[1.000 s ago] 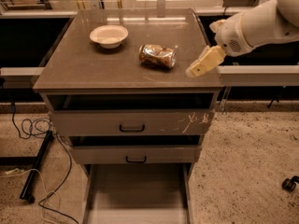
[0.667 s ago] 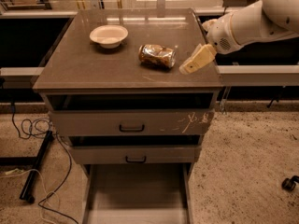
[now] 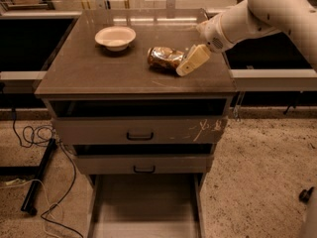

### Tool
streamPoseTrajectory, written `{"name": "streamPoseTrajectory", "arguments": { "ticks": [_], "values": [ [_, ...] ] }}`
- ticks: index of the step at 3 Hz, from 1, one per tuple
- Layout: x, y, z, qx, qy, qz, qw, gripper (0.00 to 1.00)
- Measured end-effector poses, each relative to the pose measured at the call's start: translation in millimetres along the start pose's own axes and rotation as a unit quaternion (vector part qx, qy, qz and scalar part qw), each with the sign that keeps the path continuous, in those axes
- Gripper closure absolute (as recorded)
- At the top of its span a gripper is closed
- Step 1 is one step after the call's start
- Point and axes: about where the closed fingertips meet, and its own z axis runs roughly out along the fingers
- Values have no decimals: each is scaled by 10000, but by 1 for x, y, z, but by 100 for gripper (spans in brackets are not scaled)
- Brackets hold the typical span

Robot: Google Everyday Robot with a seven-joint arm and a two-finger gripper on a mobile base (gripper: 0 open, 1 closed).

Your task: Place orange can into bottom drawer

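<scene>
Grey cabinet top (image 3: 94, 71) fills the middle of the view, with speckled floor around it. My gripper (image 3: 192, 62) hangs low over the right part of that top, angled down and to the left from my white arm (image 3: 257, 14). Whether it is open or closed I cannot tell from this angle. The orange can (image 3: 163, 58) lies on its side just left of the gripper. The gripper's tip seems to touch the can's right end, though I can't be sure. A white bowl (image 3: 115, 36) sits farther left and back from the gripper, well apart from the can. Below and in front of the gripper, two upper drawers (image 3: 139, 131) are shut. The bottom drawer (image 3: 146, 207) stands pulled out, its flat grey floor showing. Cables (image 3: 34, 192) trail on the floor far to the left.
</scene>
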Motion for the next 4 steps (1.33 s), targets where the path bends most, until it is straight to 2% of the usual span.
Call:
{"name": "streamPoseTrajectory", "arguments": {
  "ticks": [1, 4],
  "values": [
    [6, -11, 27, -131, 127, 72, 9998, 0],
    [5, 3, 69, -458, 62, 340, 9984, 0]
  ]
}}
